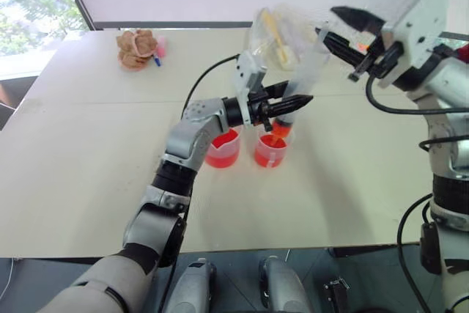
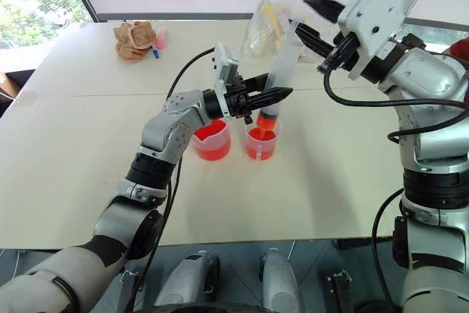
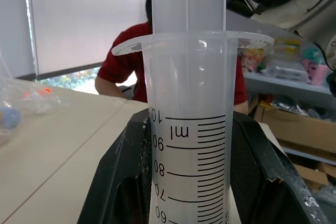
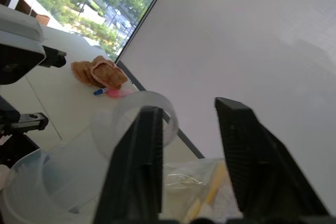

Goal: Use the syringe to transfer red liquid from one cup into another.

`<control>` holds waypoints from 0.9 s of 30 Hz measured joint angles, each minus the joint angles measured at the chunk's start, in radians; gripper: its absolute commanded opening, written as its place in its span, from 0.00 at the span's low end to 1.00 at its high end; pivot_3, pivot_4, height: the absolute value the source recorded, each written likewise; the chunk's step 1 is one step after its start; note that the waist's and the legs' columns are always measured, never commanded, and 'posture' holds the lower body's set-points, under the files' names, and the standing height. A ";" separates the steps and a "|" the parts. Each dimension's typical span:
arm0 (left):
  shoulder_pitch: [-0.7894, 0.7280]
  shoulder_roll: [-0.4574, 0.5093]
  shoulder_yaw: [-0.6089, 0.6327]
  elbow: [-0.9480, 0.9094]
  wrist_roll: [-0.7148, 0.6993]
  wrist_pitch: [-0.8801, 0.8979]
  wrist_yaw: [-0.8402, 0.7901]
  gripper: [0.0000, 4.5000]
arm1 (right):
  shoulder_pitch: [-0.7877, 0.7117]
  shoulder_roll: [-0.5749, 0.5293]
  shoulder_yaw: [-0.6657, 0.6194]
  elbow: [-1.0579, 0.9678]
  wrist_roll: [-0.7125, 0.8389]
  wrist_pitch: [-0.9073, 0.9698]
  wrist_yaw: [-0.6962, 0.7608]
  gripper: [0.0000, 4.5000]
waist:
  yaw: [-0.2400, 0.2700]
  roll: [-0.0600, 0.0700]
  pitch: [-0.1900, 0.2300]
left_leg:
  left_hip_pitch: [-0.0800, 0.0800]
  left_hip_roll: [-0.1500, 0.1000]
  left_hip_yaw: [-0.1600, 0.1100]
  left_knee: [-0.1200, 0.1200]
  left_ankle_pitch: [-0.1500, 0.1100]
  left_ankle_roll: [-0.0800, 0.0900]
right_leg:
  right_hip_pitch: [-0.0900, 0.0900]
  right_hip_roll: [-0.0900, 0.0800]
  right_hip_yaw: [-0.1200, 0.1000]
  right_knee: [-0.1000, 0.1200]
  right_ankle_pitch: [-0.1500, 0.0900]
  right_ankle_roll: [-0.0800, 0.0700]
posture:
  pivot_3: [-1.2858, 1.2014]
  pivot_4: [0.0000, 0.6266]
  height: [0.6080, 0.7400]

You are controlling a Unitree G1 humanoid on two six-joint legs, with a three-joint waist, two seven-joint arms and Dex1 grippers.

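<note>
The syringe [image 1: 306, 72] stands tilted, its orange tip down in the smaller cup [image 1: 270, 152], which holds red liquid [image 1: 268, 155]. My left gripper [image 1: 297, 95] is shut on the syringe's barrel [image 3: 189, 129], high on it, just below the flange. The larger spouted cup [image 2: 212, 141], also red inside, stands right beside the smaller one, on its left. My right gripper [image 2: 302, 14] is up at the plunger's top end. Its fingers are apart, and the plunger's round end disc [image 4: 126, 116] lies beside one finger, not between the two.
A clear plastic bag [image 1: 275, 34] with a yellow item lies behind the syringe. A brown crumpled thing [image 1: 136, 49] with a pink and a blue piece sits at the table's far left. A person in a red shirt [image 3: 118, 72] sits beyond the table [image 1: 88, 166].
</note>
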 measured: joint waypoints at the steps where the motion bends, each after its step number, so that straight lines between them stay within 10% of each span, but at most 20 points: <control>1: 0.000 0.001 0.002 0.000 0.000 0.000 0.003 0.30 | 0.000 0.001 0.003 -0.002 0.000 0.000 0.002 0.00 | 0.000 0.000 0.000 | 0.000 0.000 0.000 0.000 0.000 0.000 | 0.000 0.000 0.000 0.000 0.000 0.000 | 0.52 0.24 1.00; 27: -0.032 -0.012 0.023 0.039 -0.045 0.066 0.035 0.30 | 0.139 0.167 -0.059 -0.134 0.069 0.176 -0.109 0.00 | 0.000 0.000 0.000 | 0.000 0.000 -0.001 0.000 0.000 0.000 | 0.000 0.000 0.000 0.001 0.000 0.000 | 0.52 0.24 1.00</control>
